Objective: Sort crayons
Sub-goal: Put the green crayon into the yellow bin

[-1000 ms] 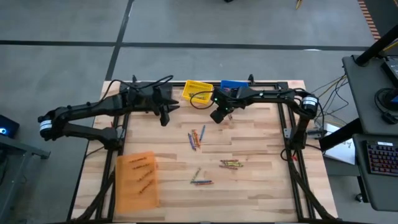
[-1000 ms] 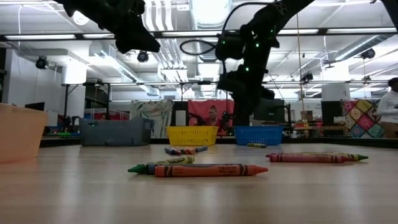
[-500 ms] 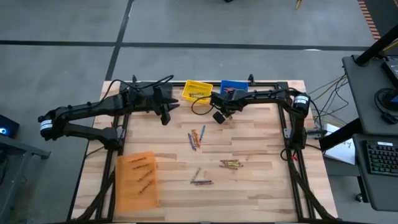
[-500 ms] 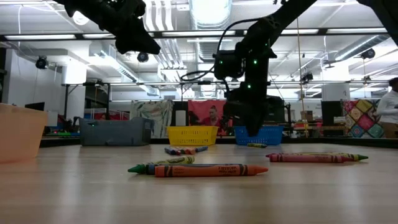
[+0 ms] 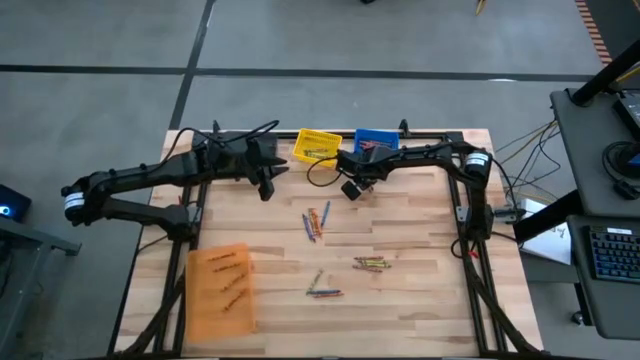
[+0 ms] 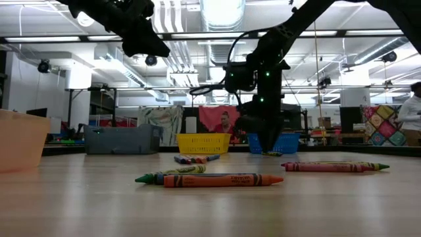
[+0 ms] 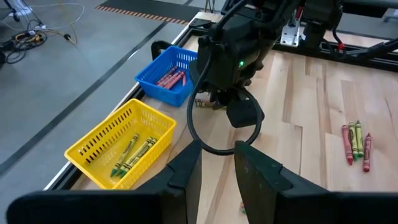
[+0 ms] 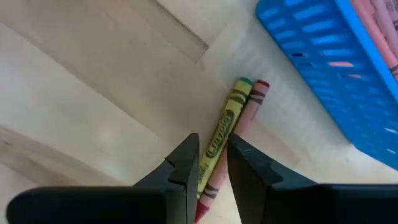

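Note:
Two crayons lie side by side on the wood beside the blue bin point(image 8: 336, 68): a yellow-green crayon point(image 8: 225, 127) and a red crayon point(image 8: 252, 102). My right gripper point(image 8: 211, 140) is open, pointing steeply down, with a fingertip on either side of the yellow-green crayon's near end. In the low view it hangs just above the table point(image 6: 265, 149). My left gripper point(image 5: 266, 188) is open, holds nothing and hovers high at the far left. More crayons lie in loose groups mid-table point(image 5: 315, 220) point(image 5: 372, 263) point(image 5: 322, 291). My right gripper comes from above with its fingers across the yellow-green crayon's near end point(image 8: 211, 162), one on each side. Both crayons lie flat on the table. Whether the fingertips touch the crayon, I cannot tell.
The yellow bin point(image 5: 318, 146) with yellow-green crayons and the blue bin point(image 5: 376, 139) with red ones stand at the far edge. An orange bin point(image 5: 220, 290) with crayons sits near left. A black cable point(image 7: 205, 140) loops below the right arm.
My right gripper has come down toward the table over the pair of crayons by the blue bin and has tipped to point more steeply down.

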You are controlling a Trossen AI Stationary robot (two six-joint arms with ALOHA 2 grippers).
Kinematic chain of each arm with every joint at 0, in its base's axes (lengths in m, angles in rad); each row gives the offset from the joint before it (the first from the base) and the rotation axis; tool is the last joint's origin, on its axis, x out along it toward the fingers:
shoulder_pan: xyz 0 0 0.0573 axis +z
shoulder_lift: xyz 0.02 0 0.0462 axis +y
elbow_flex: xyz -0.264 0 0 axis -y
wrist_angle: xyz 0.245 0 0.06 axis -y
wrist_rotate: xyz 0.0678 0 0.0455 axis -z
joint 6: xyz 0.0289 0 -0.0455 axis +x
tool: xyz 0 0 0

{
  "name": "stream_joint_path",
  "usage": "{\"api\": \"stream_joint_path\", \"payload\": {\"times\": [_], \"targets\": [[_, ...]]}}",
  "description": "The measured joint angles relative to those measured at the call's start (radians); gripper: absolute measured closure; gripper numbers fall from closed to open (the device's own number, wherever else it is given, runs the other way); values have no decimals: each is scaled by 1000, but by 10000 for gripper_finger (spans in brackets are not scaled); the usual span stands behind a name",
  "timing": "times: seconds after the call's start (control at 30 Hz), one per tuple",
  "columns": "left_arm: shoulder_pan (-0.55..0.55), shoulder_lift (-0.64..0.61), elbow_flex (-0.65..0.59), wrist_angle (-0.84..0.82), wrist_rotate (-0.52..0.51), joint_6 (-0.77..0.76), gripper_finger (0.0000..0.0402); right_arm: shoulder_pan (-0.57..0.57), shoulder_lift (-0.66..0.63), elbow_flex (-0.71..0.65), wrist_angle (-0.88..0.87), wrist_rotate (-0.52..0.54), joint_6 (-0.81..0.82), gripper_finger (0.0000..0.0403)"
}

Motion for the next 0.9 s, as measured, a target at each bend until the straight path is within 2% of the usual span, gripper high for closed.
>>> {"api": "stream_joint_path", "payload": {"times": [0.27, 0.67, 0.9], "targets": [[0, 0, 0, 1, 0, 3, 324, 0, 20, 0, 11, -1, -3, 323], [0, 0, 0, 2, 0, 3, 324, 0, 41, 1, 31, -43, -25, 337], [0, 0, 0, 19, 0, 3, 324, 0, 40, 1, 34, -54, -58, 384]]}}
